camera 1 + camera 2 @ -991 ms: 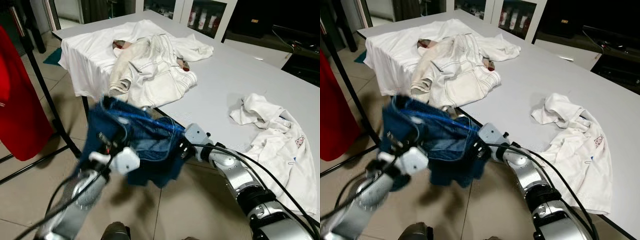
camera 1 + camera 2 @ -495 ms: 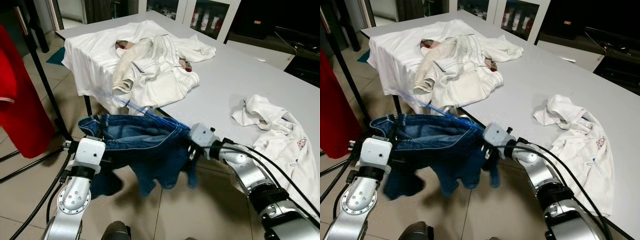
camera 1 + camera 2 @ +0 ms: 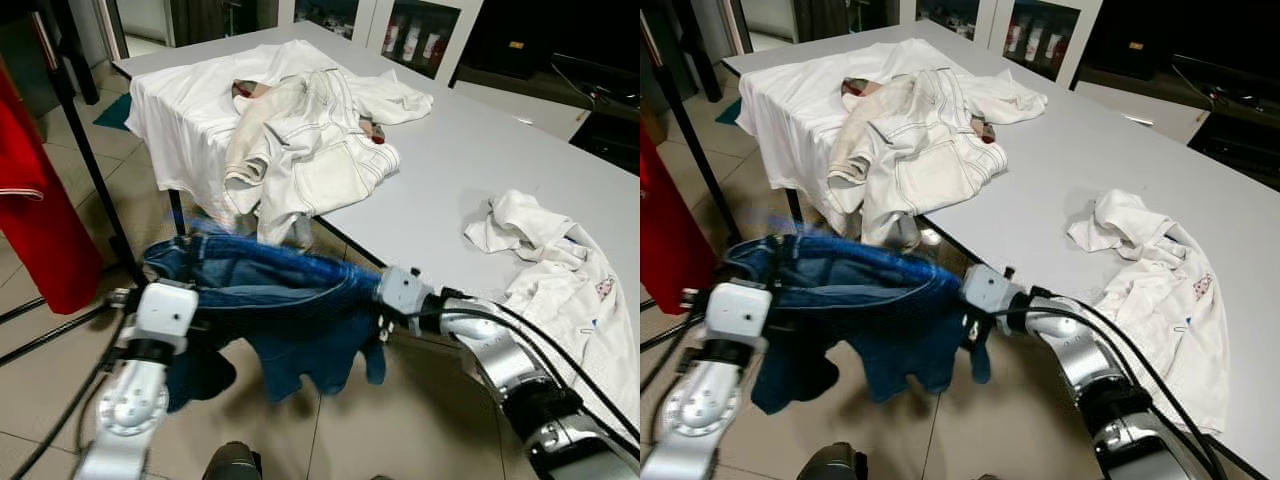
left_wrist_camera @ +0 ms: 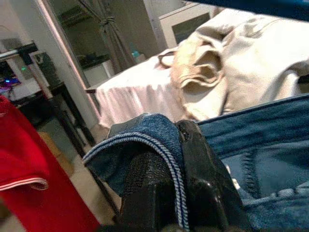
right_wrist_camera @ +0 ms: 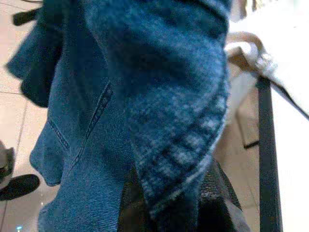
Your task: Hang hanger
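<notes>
A pair of blue denim jeans (image 3: 285,310) hangs stretched between my two grippers, low over the tiled floor in front of the table's near corner. My left gripper (image 3: 192,300) is shut on one end of the waistband; the left wrist view has the denim hem (image 4: 159,145) pinched between the black fingers (image 4: 205,193). My right gripper (image 3: 380,305) is shut on the other end, the cloth (image 5: 164,121) draping over its fingers. The legs dangle below. I cannot make out a hanger.
A white table (image 3: 450,170) stands ahead with a pile of white clothes (image 3: 300,130) at its far left and another white garment (image 3: 560,270) at the right. A red garment (image 3: 30,220) hangs on a black rack (image 3: 85,150) at the left.
The jeans have come down from a raised bunch and are now spread wide and level. My left arm has swung outward to the left; the right gripper has shifted slightly.
</notes>
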Motion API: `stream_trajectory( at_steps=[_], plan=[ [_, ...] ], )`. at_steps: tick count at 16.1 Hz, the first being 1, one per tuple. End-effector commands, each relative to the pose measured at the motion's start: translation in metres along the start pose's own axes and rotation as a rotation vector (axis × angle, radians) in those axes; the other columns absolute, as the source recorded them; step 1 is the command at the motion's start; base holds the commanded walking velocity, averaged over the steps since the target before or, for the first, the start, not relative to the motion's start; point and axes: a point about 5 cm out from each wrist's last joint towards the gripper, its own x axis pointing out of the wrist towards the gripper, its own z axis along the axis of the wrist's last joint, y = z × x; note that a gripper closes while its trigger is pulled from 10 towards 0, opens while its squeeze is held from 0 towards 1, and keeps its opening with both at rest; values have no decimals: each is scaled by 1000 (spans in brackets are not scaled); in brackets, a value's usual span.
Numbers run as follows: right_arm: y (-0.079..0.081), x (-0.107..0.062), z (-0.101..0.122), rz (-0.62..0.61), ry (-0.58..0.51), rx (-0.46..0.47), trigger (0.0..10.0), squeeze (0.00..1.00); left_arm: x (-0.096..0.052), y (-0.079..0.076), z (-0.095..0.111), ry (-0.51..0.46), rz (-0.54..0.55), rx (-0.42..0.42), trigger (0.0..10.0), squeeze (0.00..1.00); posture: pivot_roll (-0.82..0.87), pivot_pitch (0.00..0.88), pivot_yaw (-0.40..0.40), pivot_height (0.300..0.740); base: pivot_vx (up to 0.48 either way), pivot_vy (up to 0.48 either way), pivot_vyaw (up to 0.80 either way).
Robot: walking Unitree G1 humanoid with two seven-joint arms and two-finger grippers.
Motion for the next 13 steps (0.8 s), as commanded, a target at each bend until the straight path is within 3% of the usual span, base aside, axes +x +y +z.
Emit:
stream_trajectory(
  at_steps=[1, 5, 9, 13],
  plan=[
    [-2, -12, -8, 40, 53, -41, 0, 0, 4, 9, 5, -46, 11, 33, 0, 0, 231, 20, -117, 710, 0, 0, 0],
    [-8, -11, -14, 12, 136, -49, 0, 0, 8, 7, 15, -126, -41, 75, 0, 0, 231, 18, -119, 710, 0, 0, 0],
    [-9, -10, -21, -17, 220, -11, 0, 0, 5, -5, 20, -174, -110, 124, 0, 0, 231, 18, -119, 710, 0, 0, 0],
    [-7, -19, -33, 38, 304, -23, 0, 0, 7, 5, 17, -172, -92, 167, 0, 0, 234, 19, -120, 710, 0, 0, 0]
  ],
)
